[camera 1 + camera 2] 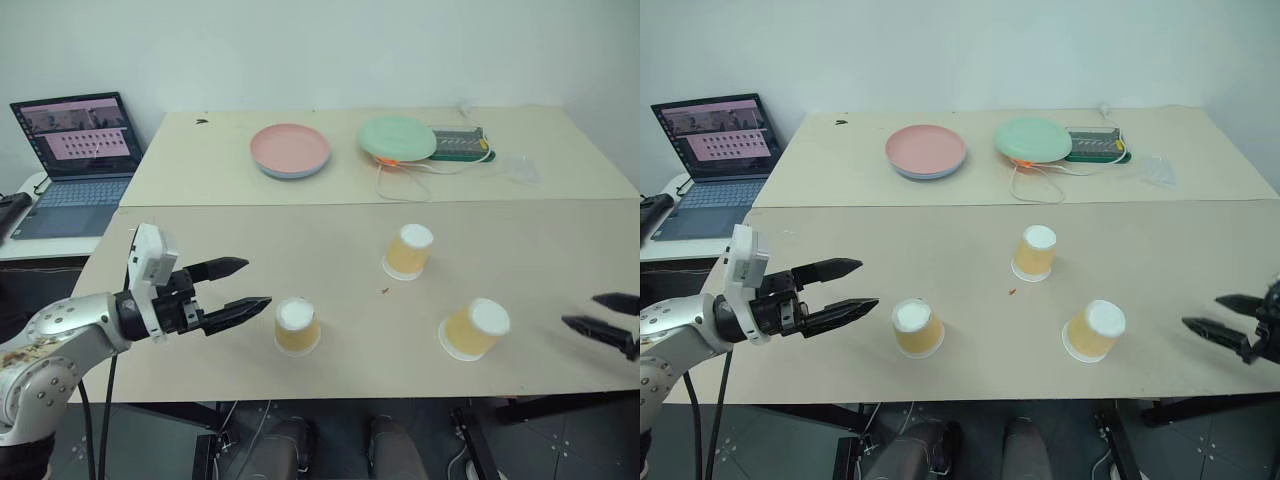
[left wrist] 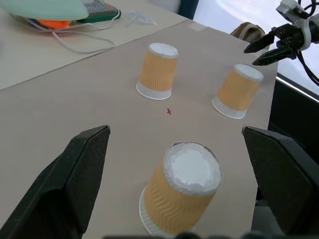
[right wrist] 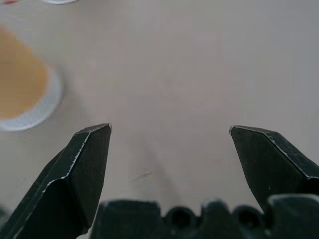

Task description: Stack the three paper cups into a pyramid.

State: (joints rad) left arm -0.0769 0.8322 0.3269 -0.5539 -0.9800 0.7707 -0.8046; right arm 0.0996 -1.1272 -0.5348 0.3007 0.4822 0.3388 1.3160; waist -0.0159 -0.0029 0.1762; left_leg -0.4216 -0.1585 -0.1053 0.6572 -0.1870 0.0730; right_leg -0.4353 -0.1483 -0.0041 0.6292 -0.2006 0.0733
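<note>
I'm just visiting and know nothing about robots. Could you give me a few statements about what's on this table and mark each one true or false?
1. All three paper cups stand upside down, white bases up, apart from one another. True.
2. One cup already sits on top of the other two. False: no cup is stacked; all three rest on the table.
3. The left gripper holds a cup. False: its jaws are open and empty, beside the nearest cup.
4. The right gripper is open, beside the cup on its side. True.
5. The pink plate lies at the far side of the table, away from the cups. True.
6. The green plate lies under a cup. False: it is at the far side, next to the pink plate.
</note>
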